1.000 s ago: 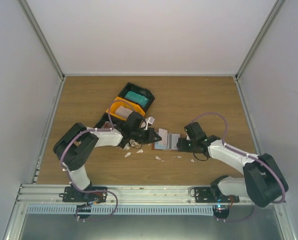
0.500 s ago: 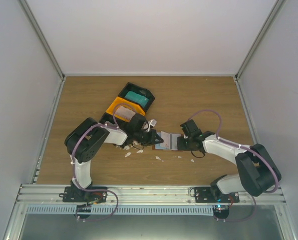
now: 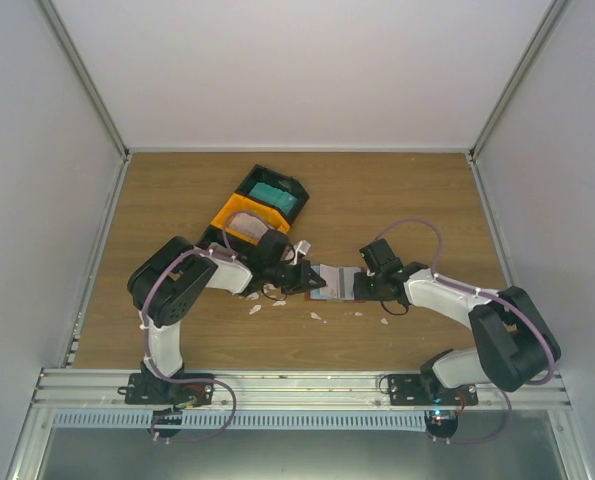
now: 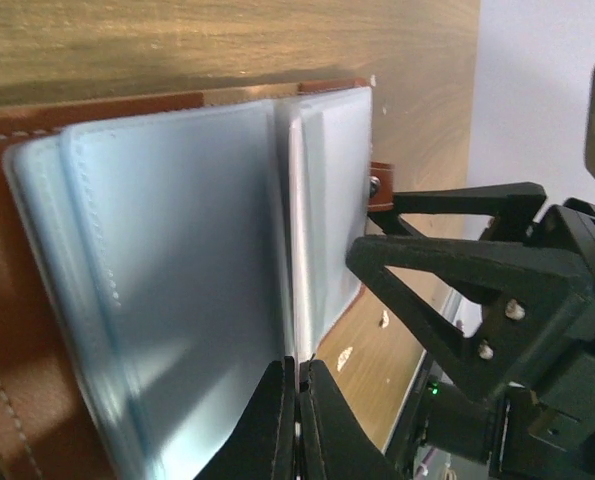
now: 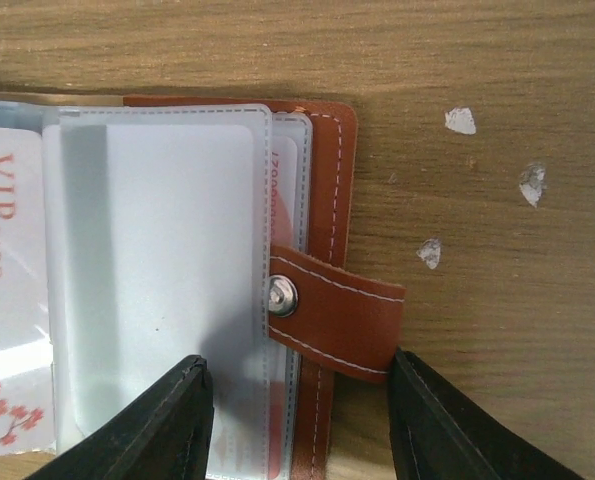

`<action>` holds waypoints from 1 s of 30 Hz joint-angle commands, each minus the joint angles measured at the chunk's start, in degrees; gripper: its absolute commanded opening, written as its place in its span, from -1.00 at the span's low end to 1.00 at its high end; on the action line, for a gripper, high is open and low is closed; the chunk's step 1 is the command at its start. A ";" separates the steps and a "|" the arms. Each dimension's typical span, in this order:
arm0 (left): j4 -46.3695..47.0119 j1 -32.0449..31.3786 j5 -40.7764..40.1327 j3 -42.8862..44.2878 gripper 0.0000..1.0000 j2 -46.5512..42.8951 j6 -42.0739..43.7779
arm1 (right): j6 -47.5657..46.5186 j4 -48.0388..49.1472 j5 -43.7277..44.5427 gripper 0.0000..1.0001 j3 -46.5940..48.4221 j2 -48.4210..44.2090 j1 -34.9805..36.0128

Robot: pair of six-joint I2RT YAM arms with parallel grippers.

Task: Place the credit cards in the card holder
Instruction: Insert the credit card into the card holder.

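Card holder (image 3: 339, 283) lies open at the middle of the tabletop (image 3: 417, 200), clear sleeves (image 5: 157, 250) up. Left fingers (image 4: 275, 420) pinch what appears to be a whitish credit card (image 4: 295, 300), edge-on among the sleeves. Right fingers (image 5: 167, 420) stand spread astride the snap strap (image 5: 337, 310), gripping nothing. Risk: unclamped, the holder may slide and the card slip between sleeves.

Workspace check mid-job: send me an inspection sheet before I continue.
Surface: wooden table, no spill seen.
Job's things: brown leather-look card holder lies open, clear sleeves up; white VIP card with red lettering shows among them; teal card in tray.
Clutter: small white scraps; black-and-orange bin tray.
Claws: left claw shut on thin pale sheet, sleeve or card unclear; right claw open, astride brown snap strap.
Cables: purple cables loop over both arms.
Surroundings: white walls; metal rail at near edge.
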 commanded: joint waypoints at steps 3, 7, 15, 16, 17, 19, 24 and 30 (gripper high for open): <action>5.49 -0.59 1.45 -2.08 -1.00 -4.80 -1.80 | 0.76 -1.44 0.35 -0.03 -1.18 1.94 0.48; 5.64 -0.79 0.65 -2.38 -1.00 -5.13 -1.97 | 0.87 -0.98 0.13 -0.05 -1.48 1.98 0.50; 8.40 -1.08 -0.45 -2.97 -1.00 -2.56 -4.18 | 1.37 -0.91 -0.16 -0.10 -2.31 1.33 0.50; 8.63 -1.20 -0.41 -2.99 -1.00 -2.09 -4.47 | 1.44 -0.95 -0.16 -0.10 -2.39 1.22 0.52; 9.02 -1.25 -0.29 -3.01 -1.00 -1.67 -4.85 | 1.41 -0.89 -0.25 -0.10 -2.41 1.15 0.52; 9.79 -1.43 -0.30 -3.24 -1.00 -1.07 -5.36 | 1.54 -0.94 -0.37 -0.10 -2.58 0.94 0.57; 10.04 -1.88 -1.07 -3.21 -1.00 0.30 -5.82 | 1.59 -0.87 -0.48 -0.10 -2.77 0.66 0.52; 9.77 -1.89 -3.61 -4.19 -1.00 0.33 -6.48 | 1.79 -0.82 -0.64 -0.10 -2.99 0.41 0.52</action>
